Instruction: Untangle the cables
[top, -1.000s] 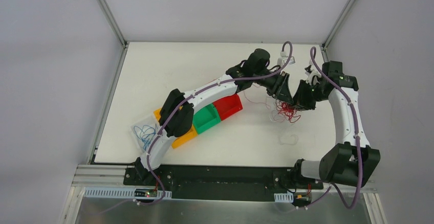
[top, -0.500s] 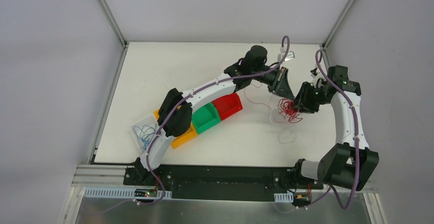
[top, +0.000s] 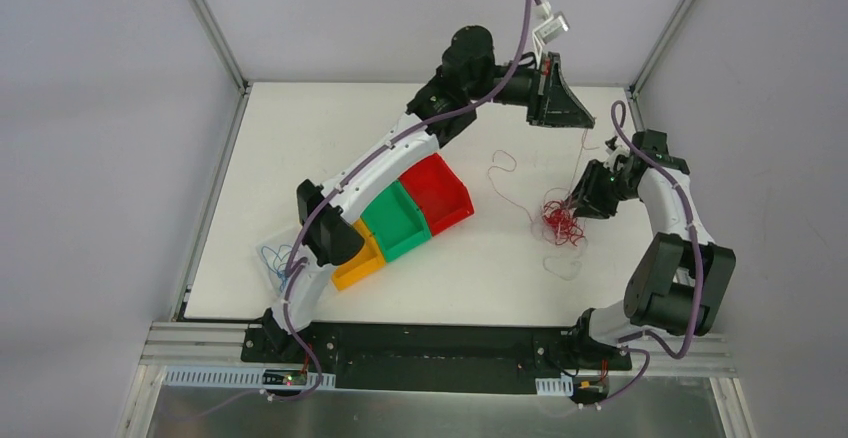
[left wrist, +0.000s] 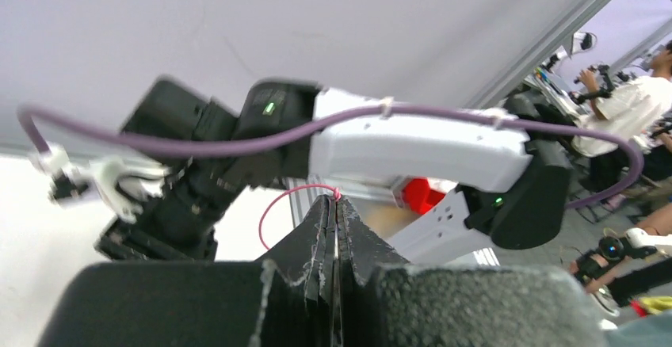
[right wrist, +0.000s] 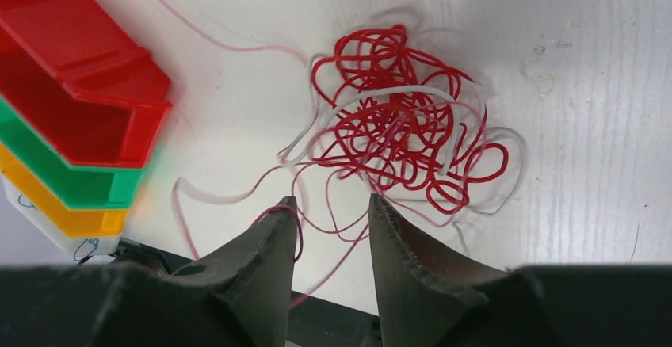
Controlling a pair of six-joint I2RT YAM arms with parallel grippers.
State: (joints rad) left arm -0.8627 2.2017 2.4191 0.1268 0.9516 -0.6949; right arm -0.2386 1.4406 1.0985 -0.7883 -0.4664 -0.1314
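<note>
Since a second ago: the left arm has swung up and away toward the far edge, well above the knot; it was down beside it before. The right arm has come down, and its fingers, pinched then, now stand apart.

Left gripper [left wrist: 334, 204]: jaws pressed flat together on a red strand [left wrist: 279, 202], which loops out just beside the tips. From above, that strand [top: 578, 163] drops as a fine line from the gripper [top: 575, 113] to the tangle [top: 560, 223].

Right gripper [right wrist: 329, 204]: fingers parted. A few thin strands run between and past them; none is clamped. From above it sits just beside the tangle, on its far-right side [top: 578, 201].

Tangle [right wrist: 400, 125]: bright red coils, with a white cable [right wrist: 372, 100] threaded through, lying on the table [top: 300, 158]. One loose loop [top: 500, 173] trails left of the tangle toward the red bin [top: 440, 193]. A pale loop [top: 565, 266] lies just nearer than the tangle.

Key relation: the held strand's axis runs from the tangle up and toward the far edge. The tangle lies straight ahead of the right fingertips, so the right arm is the nearer one.

Judgement: the next move likely needs the right gripper to pin the knot while the left draws the strand out along that axis. Risk: the whole knot may lift instead.
</note>
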